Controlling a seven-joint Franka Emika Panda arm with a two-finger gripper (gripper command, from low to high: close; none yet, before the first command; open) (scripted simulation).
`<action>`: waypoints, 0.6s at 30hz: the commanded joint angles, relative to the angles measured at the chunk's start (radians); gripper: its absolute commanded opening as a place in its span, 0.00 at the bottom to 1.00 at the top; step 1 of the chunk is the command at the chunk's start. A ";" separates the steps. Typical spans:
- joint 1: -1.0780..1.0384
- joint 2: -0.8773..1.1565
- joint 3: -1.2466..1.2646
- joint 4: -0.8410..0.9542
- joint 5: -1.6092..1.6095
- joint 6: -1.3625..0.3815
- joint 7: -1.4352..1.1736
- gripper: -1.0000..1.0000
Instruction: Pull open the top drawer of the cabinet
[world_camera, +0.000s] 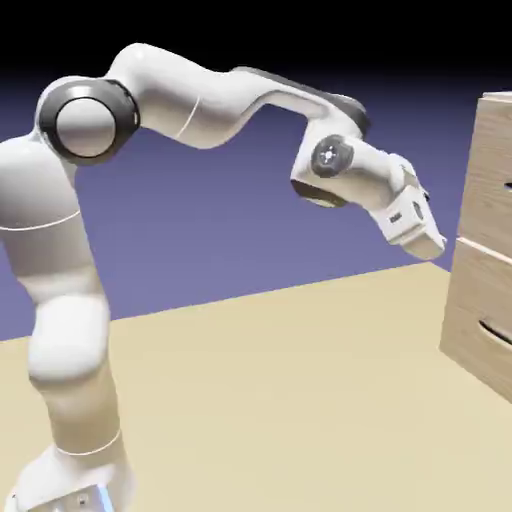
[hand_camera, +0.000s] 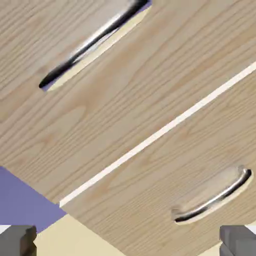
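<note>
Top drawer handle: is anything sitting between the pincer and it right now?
Nothing visible does. In the exterior view only open air separates the pincer from the cabinet. The hand view shows the top drawer and its handle unobstructed, with the fingertips empty.

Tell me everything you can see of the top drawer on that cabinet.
The top drawer is a wide flat front of pale beige wood grain, the uppermost panel of the cabinet. A slim dark, shiny bar handle spans a shallow recess in its face. A thin pale seam divides it from the like drawer below. It looks shut, about flush with that one. Nothing touches it: the gripper hangs short of the front, and the hand view shows it slanted.
</note>
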 joint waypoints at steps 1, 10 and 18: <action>-0.005 0.015 0.005 0.021 0.044 -0.002 -0.021 0.50; -0.057 0.152 0.052 0.213 0.435 -0.020 -0.215 0.50; -0.103 0.274 0.093 0.384 0.783 -0.037 -0.386 0.50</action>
